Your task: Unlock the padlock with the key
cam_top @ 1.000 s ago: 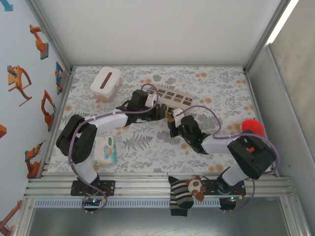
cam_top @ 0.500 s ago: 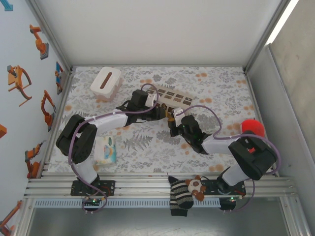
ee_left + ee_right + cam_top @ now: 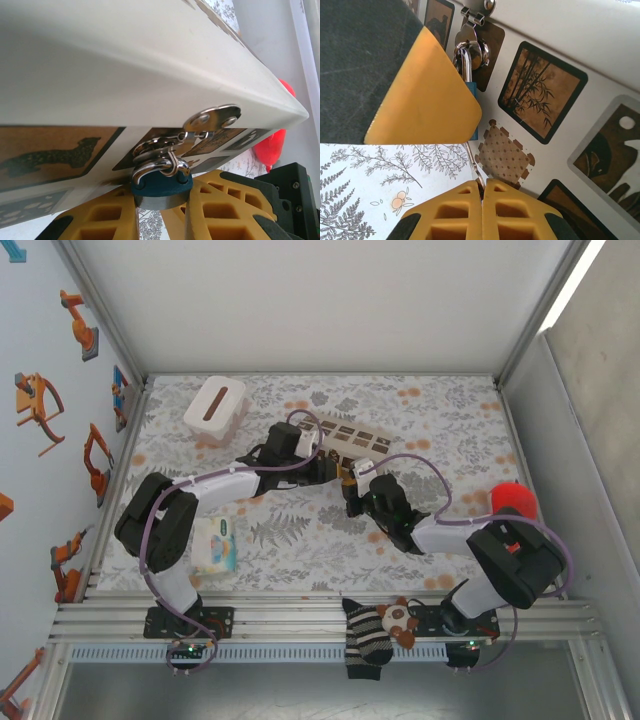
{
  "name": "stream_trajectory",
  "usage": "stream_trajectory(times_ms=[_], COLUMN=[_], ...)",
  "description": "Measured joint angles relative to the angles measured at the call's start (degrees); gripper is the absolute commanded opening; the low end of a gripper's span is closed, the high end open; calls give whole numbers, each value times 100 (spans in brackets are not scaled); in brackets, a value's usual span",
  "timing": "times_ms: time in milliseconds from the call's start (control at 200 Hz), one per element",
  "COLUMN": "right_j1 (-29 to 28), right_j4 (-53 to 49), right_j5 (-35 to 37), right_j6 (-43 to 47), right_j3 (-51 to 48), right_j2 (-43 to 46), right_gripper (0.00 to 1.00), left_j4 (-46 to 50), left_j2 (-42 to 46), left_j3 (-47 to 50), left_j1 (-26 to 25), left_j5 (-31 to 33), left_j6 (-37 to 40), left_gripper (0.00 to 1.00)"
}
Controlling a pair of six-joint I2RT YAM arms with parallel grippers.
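The small blue padlock hangs by its silver shackle from the hasp of a beige box. My left gripper is shut on the padlock, with a yellow finger on each side of its body. In the right wrist view, a left finger covers most of the padlock. My right gripper is shut on the key. The key's thin blade points up at the padlock's underside. Seen from above, both grippers meet at the near side of the box.
A white tissue box stands at the back left. A wipes packet lies by the left arm. A red object sits at the right edge, and a striped sock and a plush toy lie on the front rail.
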State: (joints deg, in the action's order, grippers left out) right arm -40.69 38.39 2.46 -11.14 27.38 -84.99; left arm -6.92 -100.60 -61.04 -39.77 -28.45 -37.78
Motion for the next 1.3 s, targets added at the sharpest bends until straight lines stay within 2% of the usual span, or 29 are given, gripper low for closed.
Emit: stream_trajectory(times_ms=[626, 1297], right_j1=[0, 317], right_j4=[389, 516], right_j5=[144, -658], right_j6=[4, -87], right_j3=[-2, 46], right_j2=[-179, -254], right_gripper=[0, 0], left_j4=[-127, -125], left_j2=[0, -4], left_j3=[-4, -37], left_j1=[13, 37], left_j5=[37, 57], left_j6=[-166, -164], left_gripper=[20, 20])
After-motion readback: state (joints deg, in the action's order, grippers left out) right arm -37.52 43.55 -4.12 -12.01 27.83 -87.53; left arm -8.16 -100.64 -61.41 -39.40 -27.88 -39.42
